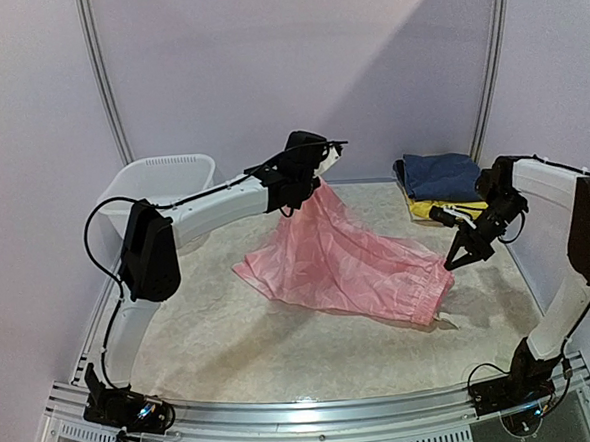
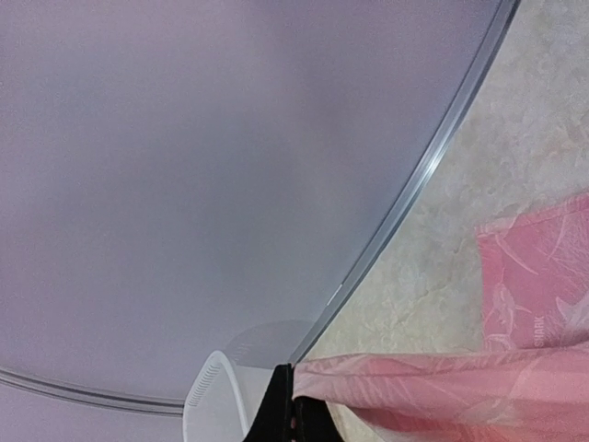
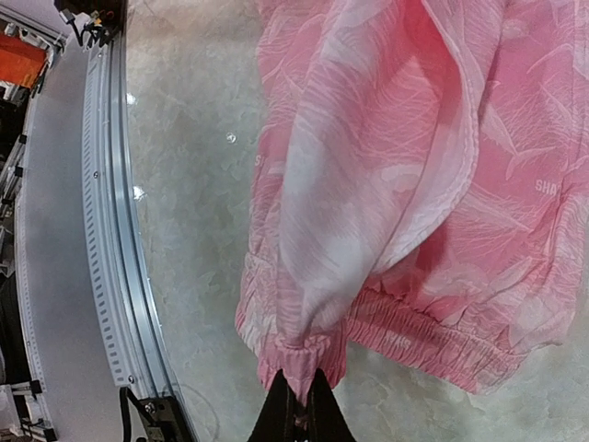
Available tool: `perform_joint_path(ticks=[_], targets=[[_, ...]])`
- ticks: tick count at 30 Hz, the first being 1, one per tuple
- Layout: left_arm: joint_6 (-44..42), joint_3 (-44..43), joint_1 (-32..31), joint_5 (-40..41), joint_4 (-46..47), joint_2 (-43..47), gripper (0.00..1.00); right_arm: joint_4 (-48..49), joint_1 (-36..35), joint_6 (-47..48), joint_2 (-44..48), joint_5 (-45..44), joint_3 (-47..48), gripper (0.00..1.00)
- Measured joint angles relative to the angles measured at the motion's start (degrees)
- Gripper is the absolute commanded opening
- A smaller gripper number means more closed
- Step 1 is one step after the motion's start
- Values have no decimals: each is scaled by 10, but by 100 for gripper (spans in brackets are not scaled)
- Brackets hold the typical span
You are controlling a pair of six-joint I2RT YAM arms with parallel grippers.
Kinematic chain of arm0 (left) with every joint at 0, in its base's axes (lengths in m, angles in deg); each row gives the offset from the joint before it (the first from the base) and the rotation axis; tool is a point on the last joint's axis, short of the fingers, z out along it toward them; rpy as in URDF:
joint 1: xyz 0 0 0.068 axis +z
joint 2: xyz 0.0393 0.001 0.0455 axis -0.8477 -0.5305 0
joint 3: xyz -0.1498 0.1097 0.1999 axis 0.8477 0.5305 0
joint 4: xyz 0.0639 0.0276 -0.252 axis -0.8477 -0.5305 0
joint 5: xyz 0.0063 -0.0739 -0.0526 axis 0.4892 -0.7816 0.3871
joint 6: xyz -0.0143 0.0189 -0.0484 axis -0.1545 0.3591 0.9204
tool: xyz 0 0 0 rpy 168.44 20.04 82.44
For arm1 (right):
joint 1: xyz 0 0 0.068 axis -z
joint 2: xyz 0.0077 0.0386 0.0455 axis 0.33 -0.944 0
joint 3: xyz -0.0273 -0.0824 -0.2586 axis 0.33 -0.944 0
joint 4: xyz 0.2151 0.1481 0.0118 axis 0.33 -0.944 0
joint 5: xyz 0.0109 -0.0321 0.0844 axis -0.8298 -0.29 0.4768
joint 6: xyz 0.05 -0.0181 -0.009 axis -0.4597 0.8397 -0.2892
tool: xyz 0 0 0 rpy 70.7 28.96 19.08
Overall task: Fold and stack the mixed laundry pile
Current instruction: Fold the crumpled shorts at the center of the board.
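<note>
At the far left of the worktop [image 1: 232, 335] stands the white slotted basket [image 1: 162, 179], well apart from the cloth. The left gripper [image 1: 321, 162] is raised above the rear middle of the worktop. It is clenched on one corner of the pink garment [image 1: 348, 263], and its wrist view shows the cloth drawn taut from the closed tips [image 2: 293, 410].

From that high corner the pink garment slopes down and to the right, and its middle spreads out and rests on the worktop. Its long axis runs diagonally, from rear left and high to near right and lower. At the lower end the right gripper [image 1: 460, 258] is clamped on a gathered bit of the elastic hem. The wrist view shows the fingers [image 3: 299, 410] pinched tight on that bunch, well above the worktop.

Behind the right gripper, at the rear right, a folded navy garment [image 1: 440, 175] lies on top of a yellow garment [image 1: 427, 209].

The pink garment lies between the two arms, one end held by each. My judgement is that the next move depends on this diagonal: the raised left corner has to come down and level with the right end so the cloth lies flat for folding. The stack is nearer the right arm.
</note>
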Motion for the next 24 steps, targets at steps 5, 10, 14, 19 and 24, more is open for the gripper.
perform_joint_path(ticks=[5, 10, 14, 19, 24], targets=[[-5, 0, 5, 0, -13, -2, 0, 1, 12, -3, -49, 3, 20, 0], [-5, -2, 15, 0, -27, -2, 0, -3, 43, -15, -108, 9, 35, 0], [-2, -47, 30, -3, -35, -30, 0, -2, 68, -27, -170, 19, 75, 0], [14, -99, 50, -23, -33, -85, 8, -3, 84, -46, -245, 38, 133, 0], [42, -141, 66, -41, -22, -162, 60, -2, 85, -94, -323, 57, 200, 21]])
